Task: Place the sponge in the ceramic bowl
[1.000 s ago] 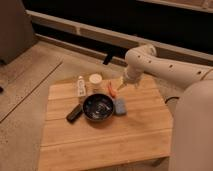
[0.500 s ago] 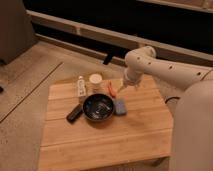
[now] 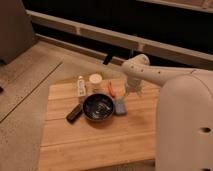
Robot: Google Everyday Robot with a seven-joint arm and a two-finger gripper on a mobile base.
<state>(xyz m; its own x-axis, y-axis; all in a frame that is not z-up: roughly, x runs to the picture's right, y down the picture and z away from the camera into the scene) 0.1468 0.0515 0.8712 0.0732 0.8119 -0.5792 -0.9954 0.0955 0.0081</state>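
Claw (image 3: 129, 96), seemingly spread, hovers near sponge (image 3: 120, 106) beside bowl (image 3: 98, 109); jar (image 3: 95, 80), bottle (image 3: 80, 86) behind.

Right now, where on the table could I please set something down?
The near half of the table, in front of the bowl, is bare. The far half is crowded: bottle, jar, black bar, sponge, with the gripper behind the sponge.

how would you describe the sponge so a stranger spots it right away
On the wooden table, find the dark glossy ceramic bowl. The sponge lies beside it, on the side toward the white arm, near the end effector hanging above the table. It is the only small blue-grey block; the flat bar opposite is black.
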